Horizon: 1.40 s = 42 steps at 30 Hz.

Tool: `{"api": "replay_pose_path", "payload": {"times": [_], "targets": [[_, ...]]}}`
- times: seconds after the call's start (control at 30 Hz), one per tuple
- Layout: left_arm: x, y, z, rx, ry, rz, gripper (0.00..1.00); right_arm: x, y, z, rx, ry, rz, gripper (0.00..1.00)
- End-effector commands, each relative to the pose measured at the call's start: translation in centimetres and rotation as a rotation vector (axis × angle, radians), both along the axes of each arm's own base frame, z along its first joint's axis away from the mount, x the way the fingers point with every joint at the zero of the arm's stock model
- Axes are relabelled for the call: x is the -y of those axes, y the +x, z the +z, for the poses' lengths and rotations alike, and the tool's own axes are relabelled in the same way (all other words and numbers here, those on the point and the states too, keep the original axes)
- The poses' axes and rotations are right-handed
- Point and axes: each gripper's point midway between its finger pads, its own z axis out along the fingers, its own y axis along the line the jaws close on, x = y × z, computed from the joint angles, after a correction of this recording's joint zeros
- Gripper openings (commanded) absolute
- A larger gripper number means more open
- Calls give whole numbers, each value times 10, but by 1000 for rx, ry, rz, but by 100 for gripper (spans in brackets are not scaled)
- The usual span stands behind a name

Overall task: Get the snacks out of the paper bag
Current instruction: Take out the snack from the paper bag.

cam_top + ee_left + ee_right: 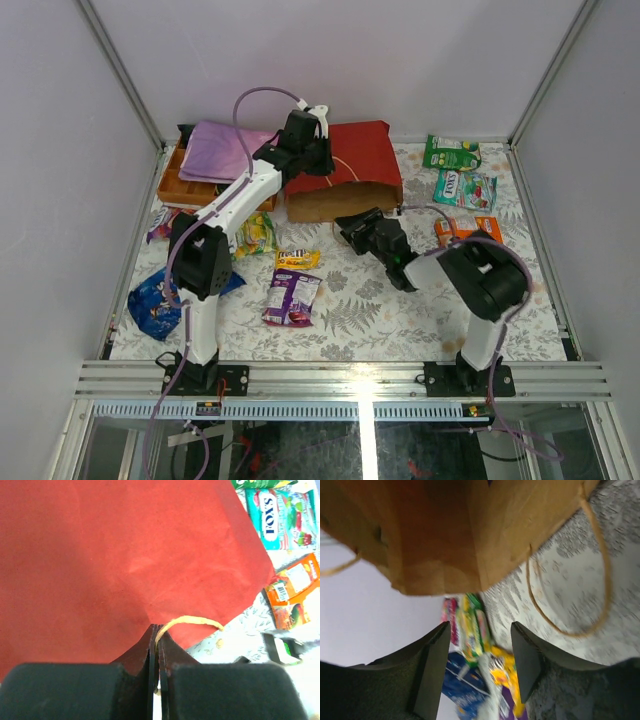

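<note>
Eight snacks (292, 298), one paper bag (345, 160)

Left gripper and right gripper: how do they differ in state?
The left gripper is shut, pinching the rope handle of the paper bag; the right gripper is open and empty. The left touches the bag; the right is apart, facing its brown opening. Both have dark fingers.

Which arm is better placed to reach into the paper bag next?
Right. The right gripper is open, facing the mouth of the paper bag, while the left gripper is shut on the bag's rope handle.
</note>
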Motion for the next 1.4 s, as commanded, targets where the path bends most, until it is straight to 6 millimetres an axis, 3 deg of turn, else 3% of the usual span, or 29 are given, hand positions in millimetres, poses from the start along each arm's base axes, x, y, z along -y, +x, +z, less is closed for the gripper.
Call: {"api": "replay_pose_path", "payload": {"times": [0.0,0.23,0.6,0.9,1.2,1.37], "targets": [[13,-1,57,101,-121,-27,0,-17,53,53,156,358,-112,56],[2,-3,58,132,-12,11,0,-17,102,23,132,428,-193,53],[23,-15,64,110,-99,-56,0,-5,157,-16,45,274,-339,61],[32,-21,64,107,-100,-76,0,5,184,-45,-71,161,-482,65],[42,-23,64,101,-107,-95,0,2,206,-81,-125,132,-543,49],[40,-23,62,103,-95,-91,0,3,217,-88,-112,122,-560,29]]}}
